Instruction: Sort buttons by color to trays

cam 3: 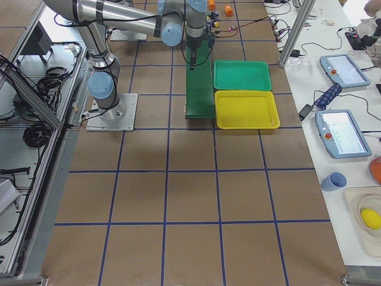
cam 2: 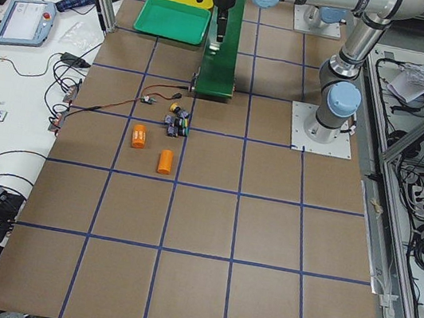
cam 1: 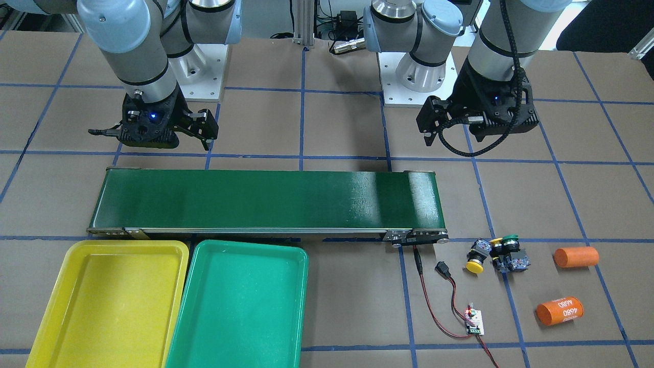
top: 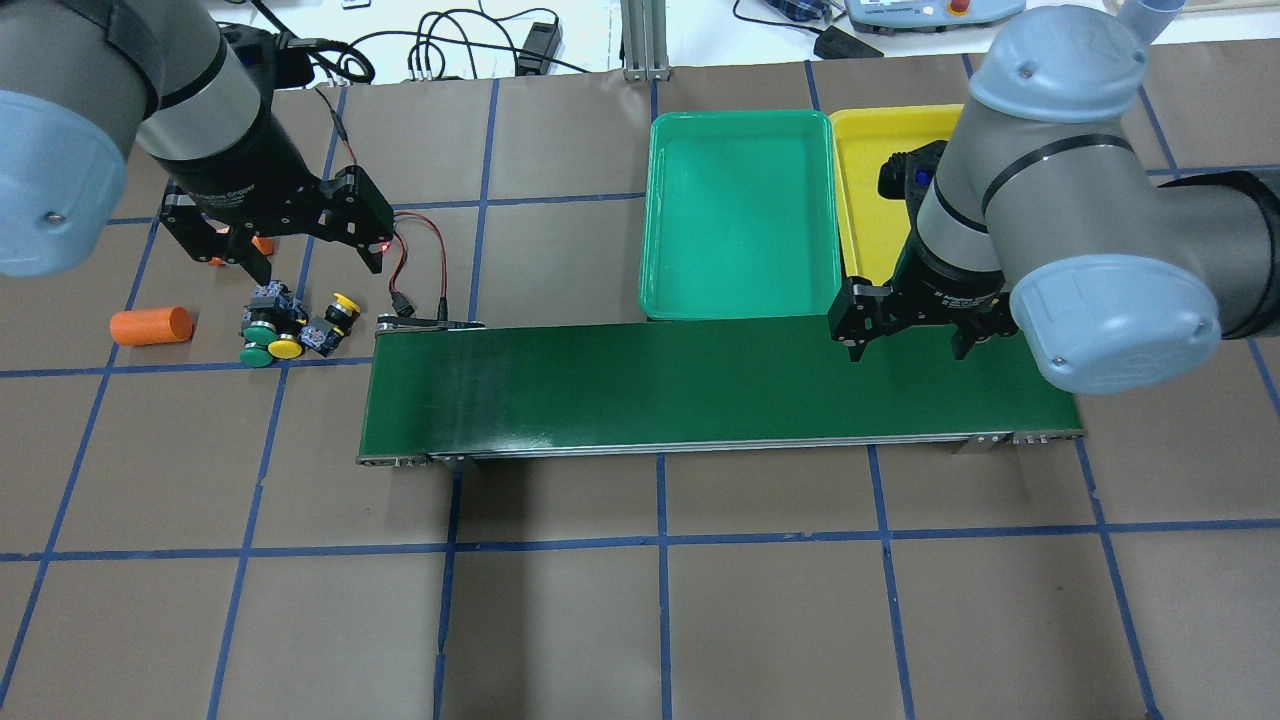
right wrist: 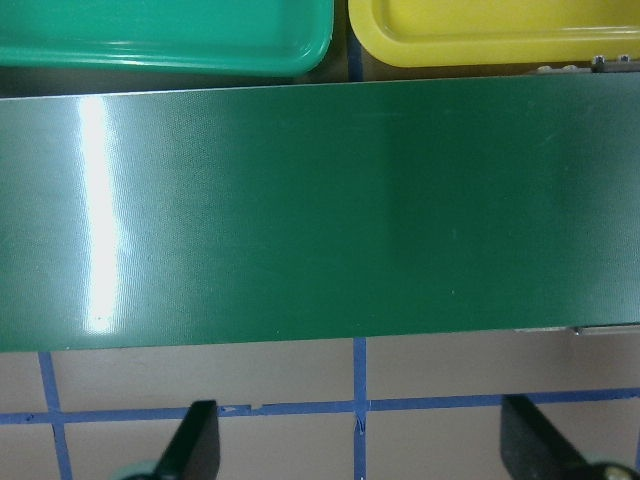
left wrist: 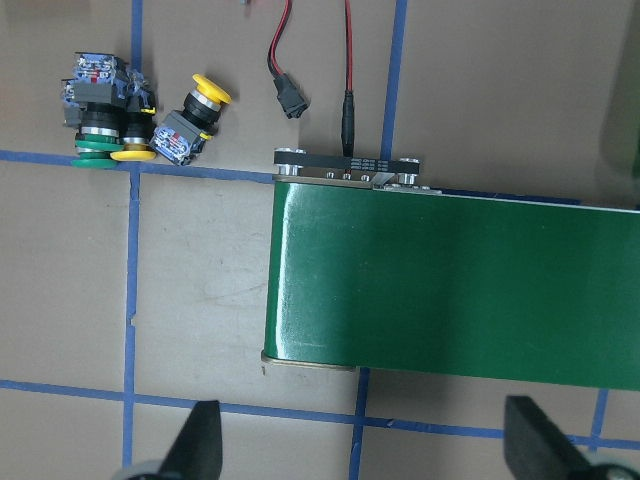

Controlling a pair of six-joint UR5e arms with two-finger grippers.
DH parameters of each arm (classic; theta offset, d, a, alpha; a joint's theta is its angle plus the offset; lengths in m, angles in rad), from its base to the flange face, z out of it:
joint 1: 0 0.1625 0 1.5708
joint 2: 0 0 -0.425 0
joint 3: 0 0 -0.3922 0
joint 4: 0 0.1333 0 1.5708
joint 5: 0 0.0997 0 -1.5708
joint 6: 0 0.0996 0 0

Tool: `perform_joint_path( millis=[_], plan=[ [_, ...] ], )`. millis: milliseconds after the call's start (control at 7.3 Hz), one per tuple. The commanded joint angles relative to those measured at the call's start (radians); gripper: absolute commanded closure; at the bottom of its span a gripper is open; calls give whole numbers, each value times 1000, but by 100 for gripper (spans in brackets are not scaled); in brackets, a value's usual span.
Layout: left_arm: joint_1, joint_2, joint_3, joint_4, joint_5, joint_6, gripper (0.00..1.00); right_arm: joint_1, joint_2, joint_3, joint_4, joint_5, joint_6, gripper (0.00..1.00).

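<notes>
Probably light, hard buttons (left wrist: 130, 120) beside the belt (top: 700, 385): better to pinch the squarish block, not the slippery cap; left hand (top: 318, 272), right hand (top: 910, 352) both released.

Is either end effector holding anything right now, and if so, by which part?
Nothing is held. The left end effector and the right end effector are both open and empty; the buttons lie untouched.

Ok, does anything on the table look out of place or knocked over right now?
Minor things only. The yellow- and green-capped push-button switches lie on their sides, huddled beside the end of the long dark-green conveyor belt, one yellow-capped one slightly apart. A small black wire connector lies loose nearby, seemingly unplugged.
</notes>
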Motion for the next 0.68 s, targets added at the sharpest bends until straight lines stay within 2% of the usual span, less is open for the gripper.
perform_joint_path(
  millis=[0, 274, 548],
  plan=[
    [44, -2, -15, 2, 5, 48, 0, 1, -5, 25, -22, 0, -1, 0],
    [189, -31, -15, 3, -2, 163, 0, -2, -18, 47, -68, -11, -1, 0],
    [321, -63, -10, 35, -1, 397, 0, 0, -18, 53, -73, -8, -1, 0]
  ],
)
